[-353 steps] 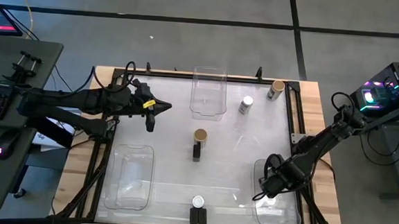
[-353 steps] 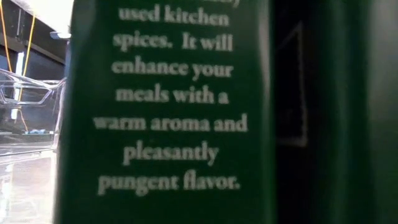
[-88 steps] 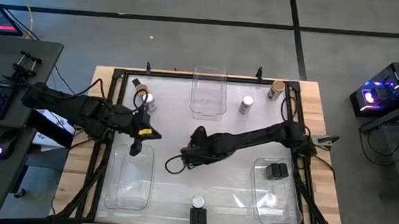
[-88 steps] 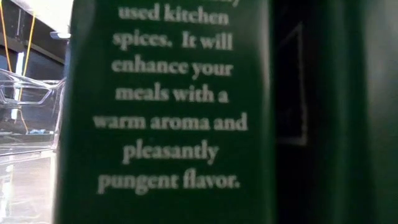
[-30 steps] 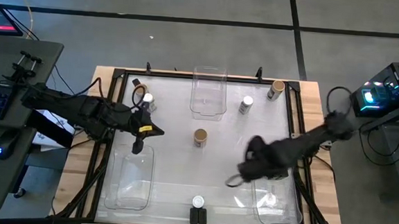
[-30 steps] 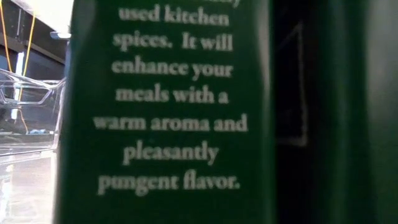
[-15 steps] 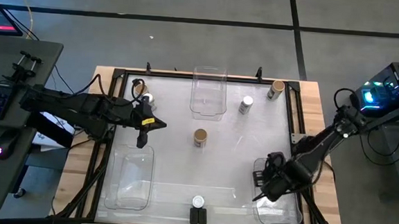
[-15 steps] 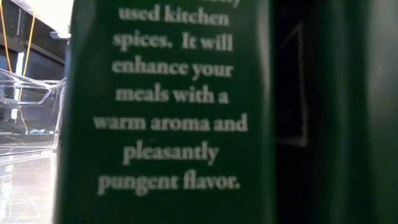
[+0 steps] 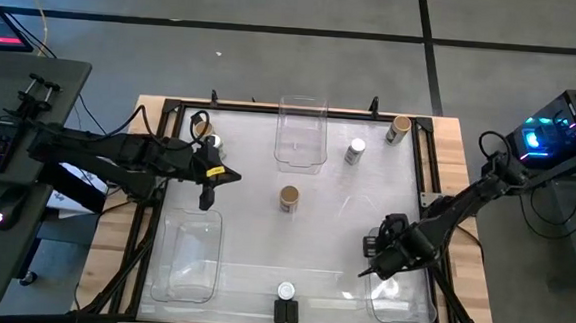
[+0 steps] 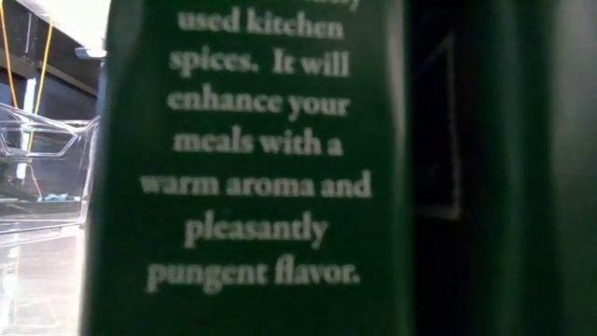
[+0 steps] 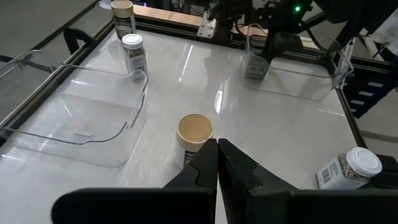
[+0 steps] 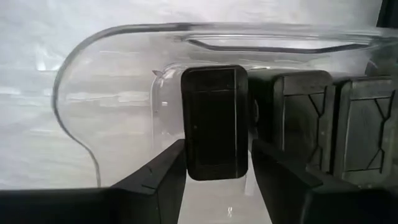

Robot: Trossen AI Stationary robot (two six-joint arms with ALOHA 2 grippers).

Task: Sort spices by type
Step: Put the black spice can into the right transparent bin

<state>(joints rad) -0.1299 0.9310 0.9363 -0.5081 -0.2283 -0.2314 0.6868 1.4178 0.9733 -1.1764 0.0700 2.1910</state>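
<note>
In the right wrist view a small black box (image 12: 214, 121) stands upright inside the near right clear bin (image 12: 81, 93), beside two more black boxes (image 12: 301, 118). My right gripper (image 12: 216, 149) is open, one finger on each side of that box with a narrow gap. In the high view it hangs over that bin's far left corner (image 9: 375, 249). My left gripper (image 9: 206, 192) is shut and holds nothing, left of a tan-lid jar (image 9: 289, 198) that stands mid-table (image 11: 195, 129).
A white-lid jar (image 9: 355, 151) and a tan-lid jar (image 9: 399, 128) stand far right, two jars (image 9: 209, 137) far left. A white-lid jar (image 9: 285, 293) and dark boxes (image 9: 285, 312) sit at the near edge, one blocking the low view (image 10: 252, 168). Clear bins: far middle (image 9: 302, 132), near left (image 9: 187, 256).
My right gripper has carried the black box toward the table's right edge and brought it down into the near right bin, next to the boxes there. My left gripper has drifted a little toward the far edge, still shut.
</note>
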